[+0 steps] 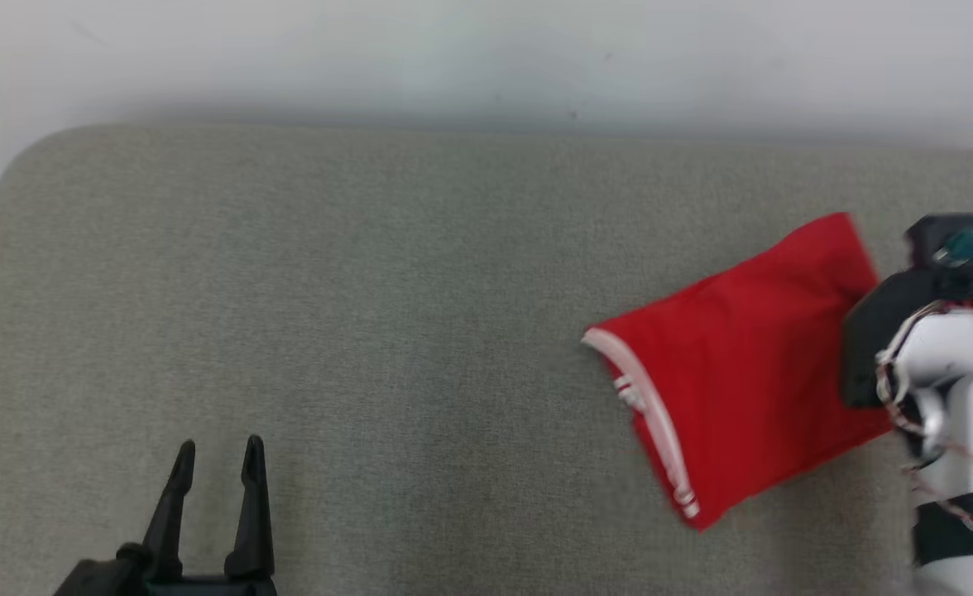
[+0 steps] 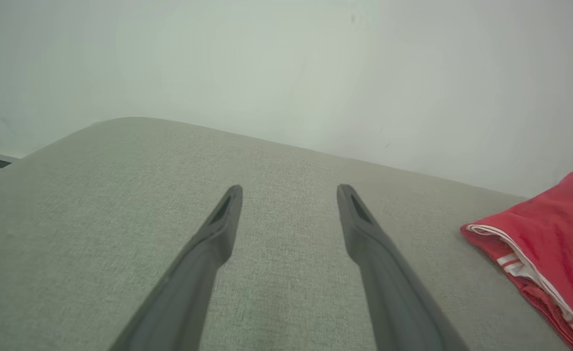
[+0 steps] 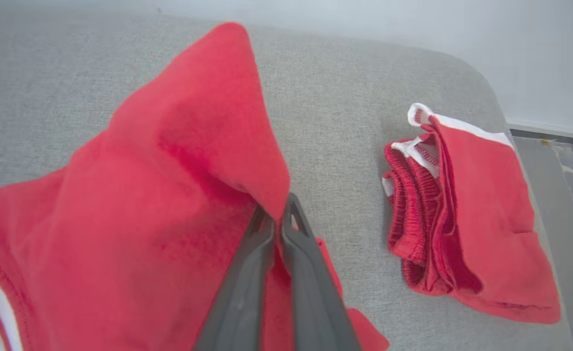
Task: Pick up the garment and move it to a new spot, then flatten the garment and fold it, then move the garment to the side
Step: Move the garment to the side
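Right tool [image 3: 277, 214]: fingers pinched together on a raised fold of the red garment [image 1: 735, 364], which has a white-striped hem and lies at the right of the head view on the grey padded surface [image 1: 371, 290]. Left tool [image 1: 218, 463]: fingers spread wide over bare padding, lower left. A second folded red garment [image 3: 481, 219] lies apart, at the right of the right wrist view.

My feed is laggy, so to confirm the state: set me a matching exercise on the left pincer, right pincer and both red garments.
1 left pincer
2 right pincer
3 held garment
4 bundled garment

A one fold pinched and raised
B open above bare cushion
C lying apart, untouched
D shut, gripping fabric

Pairs: 1-B, 2-D, 3-A, 4-C
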